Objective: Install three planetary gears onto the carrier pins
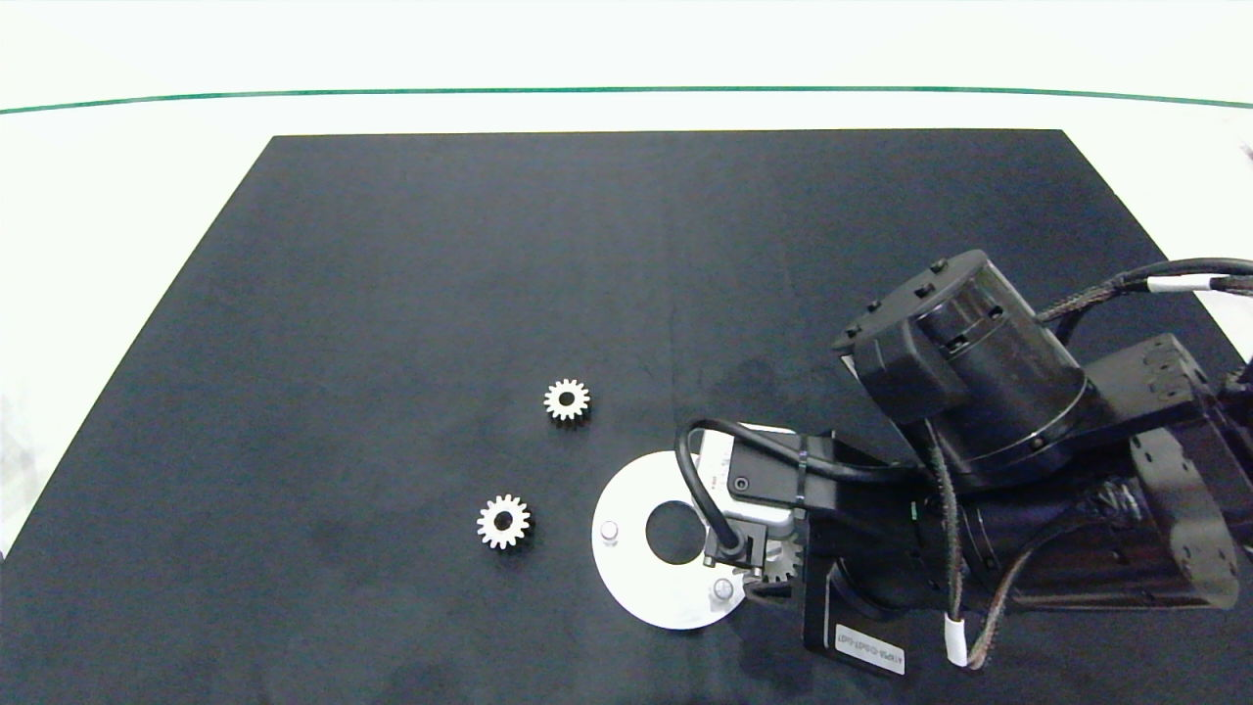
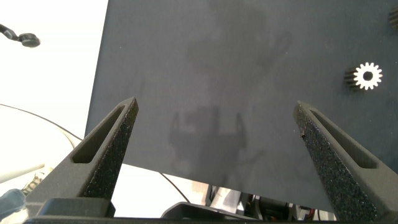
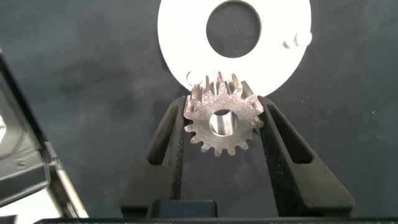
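- Right gripper (image 1: 766,571), head view: the dark arm reaches in from the right edge and hangs over the near right part of the white disc (image 1: 626,490). Arm and camera housing cover the fingers, so the grip cannot be read from this view. Two pegs stand bare on the disc, one at its left (image 1: 609,530) and one at its near edge (image 1: 722,587). Two loose gears lie flat on the black mat (image 1: 392,294) left of the disc, one farther back (image 1: 567,399) and one nearer (image 1: 503,522), well apart from each other.
- Left wrist view: the left gripper (image 2: 217,155) has its fingers spread wide, holding nothing, over bare mat (image 2: 205,74). One gear (image 2: 367,76) lies off to the side.
- Right wrist view: the right gripper (image 3: 222,124) is clamped on a gear (image 3: 221,121), a finger on each side of its teeth and the centre hole facing the camera. Just past the gear is the disc (image 3: 186,31), with one peg (image 3: 193,78) partly hidden behind the teeth and another (image 3: 297,40) by the rim.
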`<state>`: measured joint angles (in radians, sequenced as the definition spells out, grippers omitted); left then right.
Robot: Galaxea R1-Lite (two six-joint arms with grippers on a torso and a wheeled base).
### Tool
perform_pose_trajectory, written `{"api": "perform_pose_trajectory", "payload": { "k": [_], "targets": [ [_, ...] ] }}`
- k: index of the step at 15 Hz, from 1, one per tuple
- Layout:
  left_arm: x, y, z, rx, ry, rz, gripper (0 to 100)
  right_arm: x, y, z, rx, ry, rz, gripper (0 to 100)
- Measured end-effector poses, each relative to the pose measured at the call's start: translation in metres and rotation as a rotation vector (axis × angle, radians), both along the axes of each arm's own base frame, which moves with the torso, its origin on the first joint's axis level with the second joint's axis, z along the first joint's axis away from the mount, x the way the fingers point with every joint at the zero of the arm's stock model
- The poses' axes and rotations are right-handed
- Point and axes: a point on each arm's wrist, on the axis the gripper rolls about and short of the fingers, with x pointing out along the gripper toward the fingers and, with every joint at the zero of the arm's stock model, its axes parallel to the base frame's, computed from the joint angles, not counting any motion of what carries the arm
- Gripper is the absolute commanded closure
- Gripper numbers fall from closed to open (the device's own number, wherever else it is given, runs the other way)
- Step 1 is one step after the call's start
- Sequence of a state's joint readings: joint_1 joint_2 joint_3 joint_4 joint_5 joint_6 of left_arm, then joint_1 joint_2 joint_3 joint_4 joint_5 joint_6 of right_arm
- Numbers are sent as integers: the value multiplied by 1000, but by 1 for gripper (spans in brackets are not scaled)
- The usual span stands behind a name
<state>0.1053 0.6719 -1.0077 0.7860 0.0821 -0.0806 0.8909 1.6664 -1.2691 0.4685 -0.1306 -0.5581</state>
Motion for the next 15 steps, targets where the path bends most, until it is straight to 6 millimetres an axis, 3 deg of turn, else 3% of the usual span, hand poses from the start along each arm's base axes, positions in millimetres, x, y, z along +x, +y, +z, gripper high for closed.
{"api": "perform_pose_trajectory", "payload": {
  "k": [15],
  "targets": [
    [-14, -1, -4, 7, -40, -5, 0, 10, 32, -27, -120, 1, 61, 75]
  ]
}}
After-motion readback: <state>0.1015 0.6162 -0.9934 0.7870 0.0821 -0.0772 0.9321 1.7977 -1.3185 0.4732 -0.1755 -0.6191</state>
